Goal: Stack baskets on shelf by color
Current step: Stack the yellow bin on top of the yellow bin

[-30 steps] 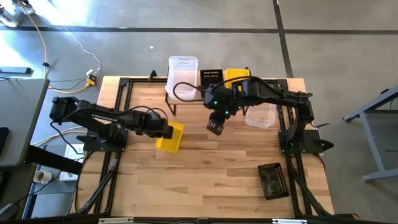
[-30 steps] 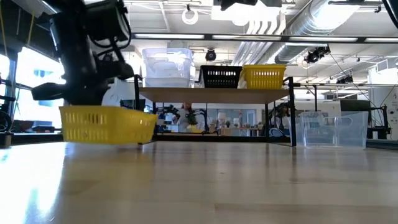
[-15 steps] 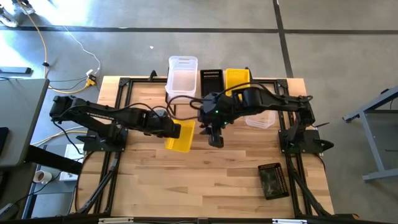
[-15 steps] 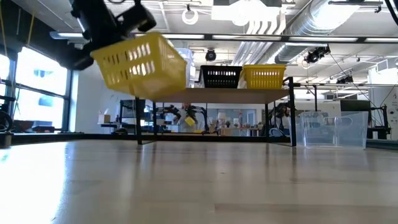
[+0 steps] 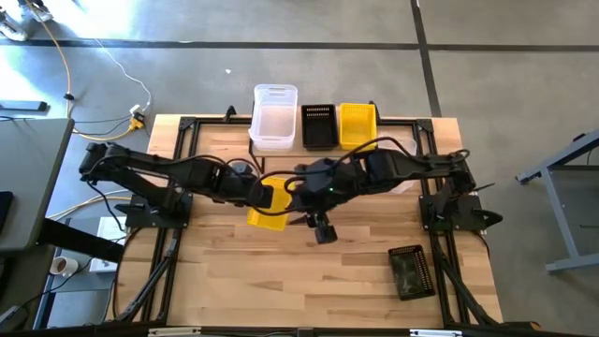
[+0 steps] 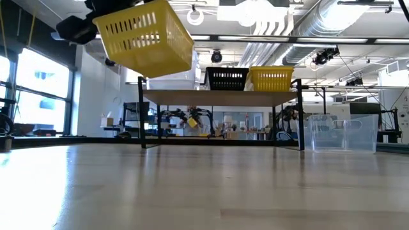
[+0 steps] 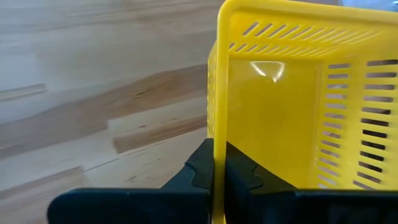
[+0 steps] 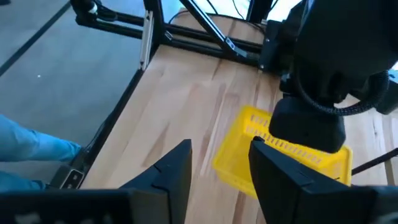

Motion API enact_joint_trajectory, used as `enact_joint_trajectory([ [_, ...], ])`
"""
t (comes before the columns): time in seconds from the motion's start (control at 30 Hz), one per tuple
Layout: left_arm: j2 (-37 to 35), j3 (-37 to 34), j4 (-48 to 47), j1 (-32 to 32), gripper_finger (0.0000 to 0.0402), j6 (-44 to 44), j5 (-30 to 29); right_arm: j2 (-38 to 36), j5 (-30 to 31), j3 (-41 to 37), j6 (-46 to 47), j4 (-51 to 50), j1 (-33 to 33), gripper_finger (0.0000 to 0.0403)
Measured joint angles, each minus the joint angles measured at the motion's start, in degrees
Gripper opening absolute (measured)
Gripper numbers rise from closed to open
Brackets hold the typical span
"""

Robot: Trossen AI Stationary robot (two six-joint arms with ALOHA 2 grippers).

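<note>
While the left gripper (image 7: 217, 177) clamps a yellow basket's (image 5: 267, 206) rim aloft, the right gripper (image 8: 221, 165), seemingly empty, hangs parted nearby.

Three baskets (image 5: 318, 125) sit side by side on the shelf (image 6: 220, 98) at the counter's (image 5: 281, 271) back. Another basket (image 5: 269, 204) hangs mid-counter.

A yellow cable (image 5: 82, 82) trails across the grey floor (image 5: 187, 56) beside the wooden table (image 5: 281, 271).
</note>
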Motion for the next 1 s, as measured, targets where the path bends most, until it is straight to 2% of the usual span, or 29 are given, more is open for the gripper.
enact_joint_trajectory([
  [0.27, 4.04, 5.67, -5.20, 0.20, 0.0000, 0.42, -1.52, 3.68, 0.10, 0.00, -0.98, 1.59, 0.12, 0.0145],
  [0.67, 4.79, 5.78, -6.89, 1.84, 0.0000, -1.21, -1.33, 11.28, 0.37, 0.00, -2.24, -2.00, 0.21, 0.0144],
  [0.77, 4.79, 5.78, -6.63, 2.19, 0.0000, -1.24, -1.12, 12.76, 1.88, 0.00, -2.48, -2.06, 0.29, 0.0144],
  [1.0, 4.79, 5.78, -5.83, 2.21, 0.0000, -1.52, -1.12, 15.00, 9.53, 0.00, -2.48, -2.13, 0.27, 0.0144],
])
